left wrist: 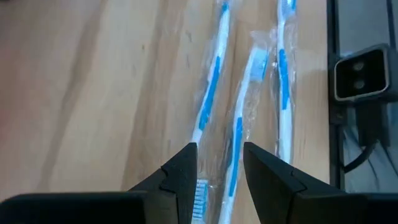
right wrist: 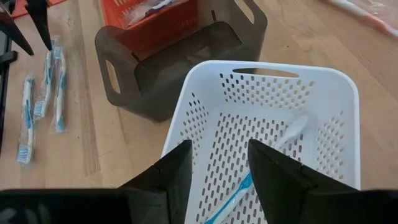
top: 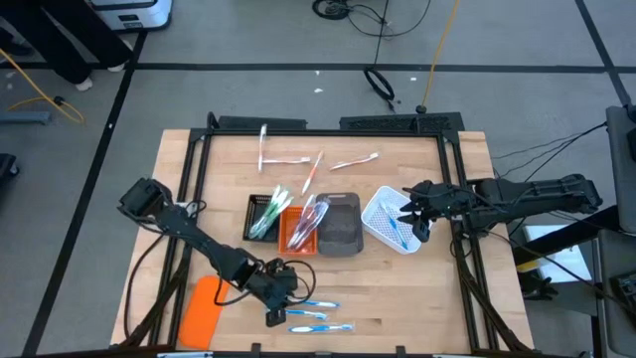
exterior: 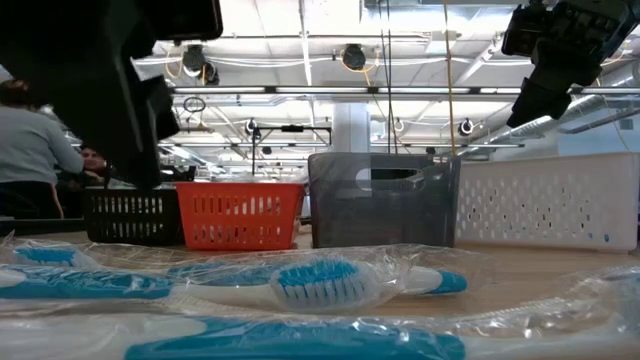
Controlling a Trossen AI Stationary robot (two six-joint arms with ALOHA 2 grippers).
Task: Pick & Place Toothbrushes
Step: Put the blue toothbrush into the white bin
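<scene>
Hovering our left tool [left wrist: 219,171], fingers apart, over three wrapped blue-white plastic toothbrushes [left wrist: 238,134], we risk pinching two; right tool [right wrist: 217,168] gapes above the white perforated basket [right wrist: 336,84].

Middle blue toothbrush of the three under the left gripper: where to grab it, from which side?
Grip the blue-white toothbrush mid-handle, coming straight down from above. It lies flat on the table in clear wrap, parallel to two neighbours, so close the left gripper across the thin handle; its open fingers already straddle that line. The gaps to the neighbours look narrow, so keep centred.
</scene>
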